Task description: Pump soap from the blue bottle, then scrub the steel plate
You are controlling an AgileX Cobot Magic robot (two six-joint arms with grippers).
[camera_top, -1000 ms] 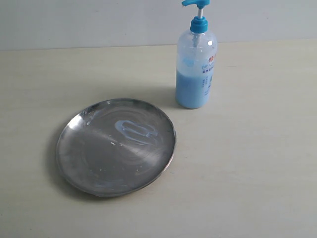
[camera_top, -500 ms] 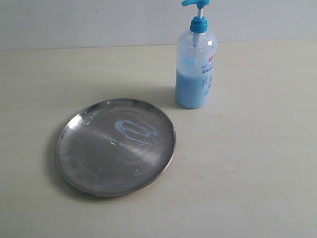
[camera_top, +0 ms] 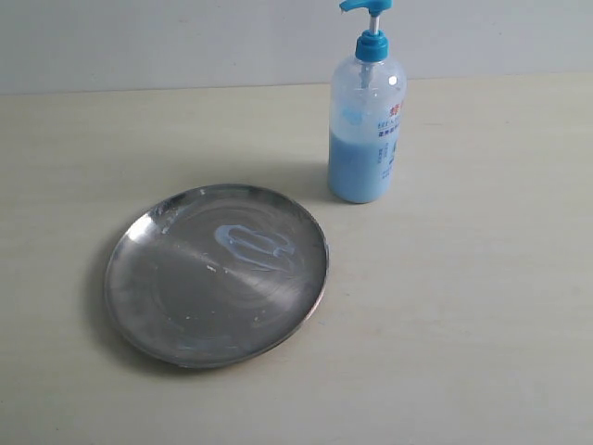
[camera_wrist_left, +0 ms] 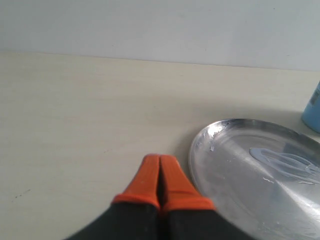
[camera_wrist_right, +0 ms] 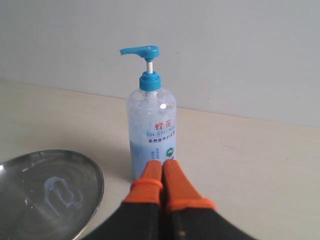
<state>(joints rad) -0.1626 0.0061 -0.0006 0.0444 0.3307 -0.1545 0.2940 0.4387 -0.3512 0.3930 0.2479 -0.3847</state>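
Soap [camera_top: 357, 169] fills about the lower half of the blue bottle [camera_top: 367, 111], which stands upright on the pale bench [camera_top: 463, 324] towards its far side, close to the grey wall [camera_top: 185, 37]. Its bright blue pump head [camera_top: 366, 6] is raised, with the spout turned to the left in the exterior view. A thin, pale blue smear [camera_top: 252, 243] lies on the steel plate [camera_top: 185, 297], in the part of the plate nearest the bottle. The plate rests flat on the bench, in front of the bottle and to its left, near it but not touching. Its surface looks streaked and scratched.

The left gripper [camera_wrist_left: 159, 157] has its orange-tipped jaws pressed together with nothing between them; the tips sit well above the bench and, in its wrist view, appear just beside the plate's rim. The right gripper [camera_wrist_right: 162, 162] is the same, jaws closed and empty, pointing straight at the bottle's lower half. From that wrist camera the tips overlap the bottle's base, and I cannot tell how far apart they are.
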